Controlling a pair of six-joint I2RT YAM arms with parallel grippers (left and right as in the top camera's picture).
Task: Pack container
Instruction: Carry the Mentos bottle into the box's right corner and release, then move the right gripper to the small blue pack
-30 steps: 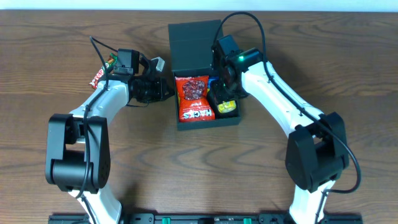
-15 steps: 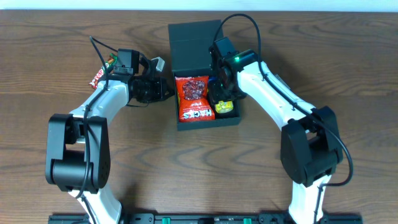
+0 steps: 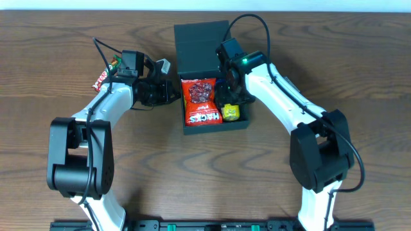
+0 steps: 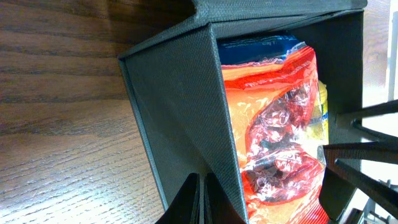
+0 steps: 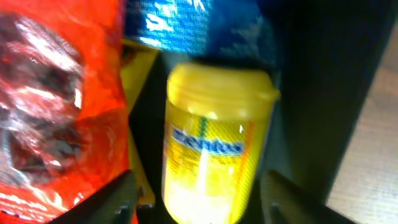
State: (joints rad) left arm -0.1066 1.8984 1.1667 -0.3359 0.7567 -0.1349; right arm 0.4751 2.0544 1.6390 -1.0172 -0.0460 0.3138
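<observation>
The dark teal-green container (image 3: 239, 122) stands open at mid table, its flap lid (image 3: 200, 45) folded back. Inside lie a red snack packet (image 3: 200, 101), a blue packet (image 3: 221, 83) and a yellow Mentos bottle (image 3: 231, 113). My left gripper (image 3: 172, 94) is shut just outside the container's left wall (image 4: 180, 106), holding nothing. My right gripper (image 3: 228, 100) is open inside the container. In the right wrist view its fingers (image 5: 208, 199) straddle the yellow bottle (image 5: 214, 143) with gaps on both sides. The red packet (image 5: 56, 93) lies to the bottle's left.
A red and green snack packet (image 3: 104, 74) lies on the wooden table (image 3: 359, 70) at the far left, behind my left arm. Both arms reach in from the near edge.
My right gripper has moved down a little, and the yellow bottle now lies uncovered in the container's right side. The left arm has not moved.
</observation>
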